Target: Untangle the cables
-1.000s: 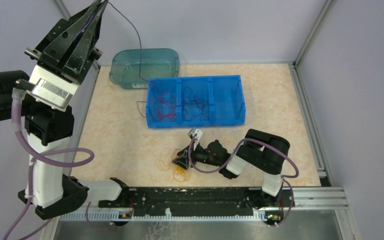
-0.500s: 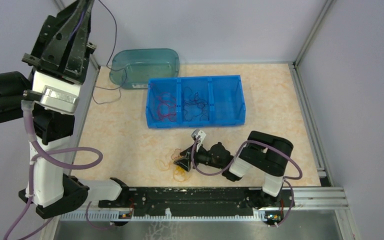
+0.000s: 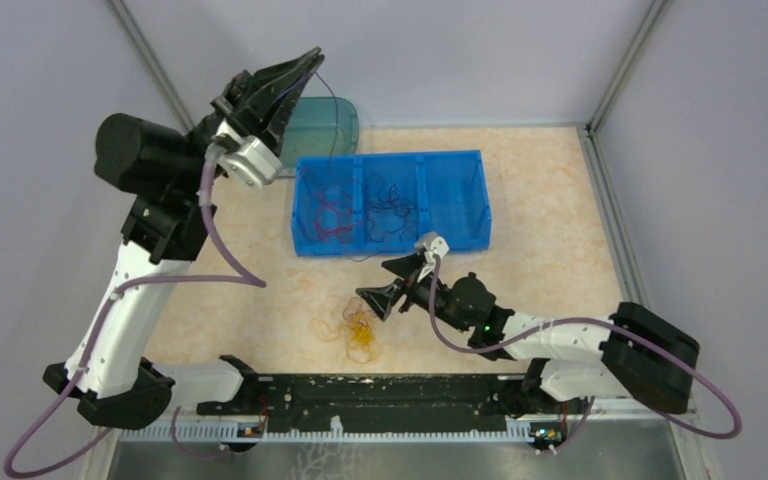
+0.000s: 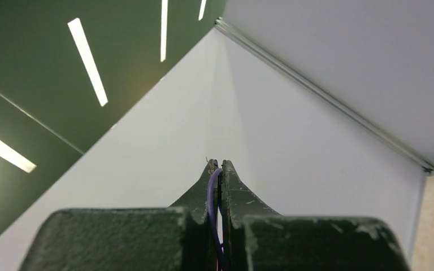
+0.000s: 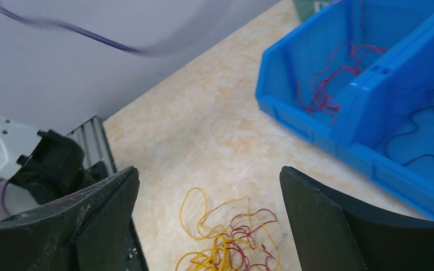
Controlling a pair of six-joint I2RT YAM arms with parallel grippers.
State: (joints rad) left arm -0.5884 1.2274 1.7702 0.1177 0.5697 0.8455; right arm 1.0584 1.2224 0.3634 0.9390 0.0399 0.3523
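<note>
- Yellow-and-red clump (image 3: 356,330) of cables lay loose on the table (image 3: 230,270), near the front edge. It sat just below & a bit left of the right gripper (image 3: 389,283), w/ no contact visible from overhead.
- Right gripper: jaws spread wide, nothing btwn them. It was low over the table, pointing left, btwn the clump and the blue bin (image 3: 390,243).
- Right wrist view: both fingers (image 5: 99,220) framed the clump at the bottom middle, w/ bare table btwn clump and finger edges.
- Purple cable (image 3: 334,120): one thin strand pinched in the left gripper (image 3: 312,58), which was raised high at back-left, above the teal tub (image 3: 342,125).
- The strand arced out from the tips and dropped toward the rear of the bin's left compt. Lower end too thin to trace; couldn't tell where it finished.
- Left gripper: clamped tight on the strand. Left wrist view showed the two fingers pressed together w/ the purple cable running up the seam to the tips.
- Red cables (image 3: 328,215) lay tangled in the bin's left compt.
- Dark cables (image 3: 390,208) lay in the middle compt.
- Teal tub stood right behind the bin's left end. Couldn't tell if the two touched.
</note>
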